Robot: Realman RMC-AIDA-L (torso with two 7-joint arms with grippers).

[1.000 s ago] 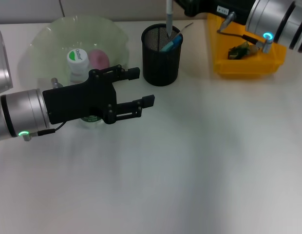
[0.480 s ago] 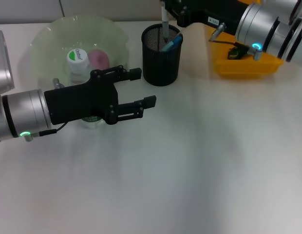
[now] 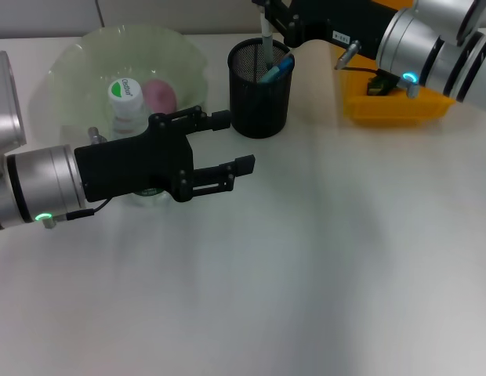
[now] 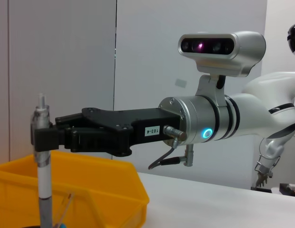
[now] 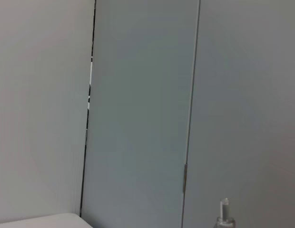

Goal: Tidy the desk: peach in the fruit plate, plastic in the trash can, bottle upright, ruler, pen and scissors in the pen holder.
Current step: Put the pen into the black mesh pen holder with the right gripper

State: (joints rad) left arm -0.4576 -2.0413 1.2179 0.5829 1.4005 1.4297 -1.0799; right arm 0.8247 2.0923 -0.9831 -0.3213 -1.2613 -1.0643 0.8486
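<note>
The right gripper [image 3: 268,17] reaches in over the black mesh pen holder [image 3: 259,90] at the far side of the desk, its fingers clamped on a grey-white pen [image 3: 266,41] that stands upright with its lower end inside the holder (the left wrist view shows the same grip, the pen [image 4: 42,180] held vertical beside the yellow bin). A blue-handled item [image 3: 277,67] already leans inside the holder. Just right of the holder sits the yellow trash bin [image 3: 393,107] with crumpled plastic [image 3: 379,83] in it. The left gripper [image 3: 231,143] hovers low over the desk in front of the pale green fruit plate [image 3: 78,55], its fingers spread apart and holding nothing. In the plate lies the pink peach [image 3: 158,95], and on the desk in front of the plate stands an upright bottle [image 3: 126,100] with a white and green cap.
</note>
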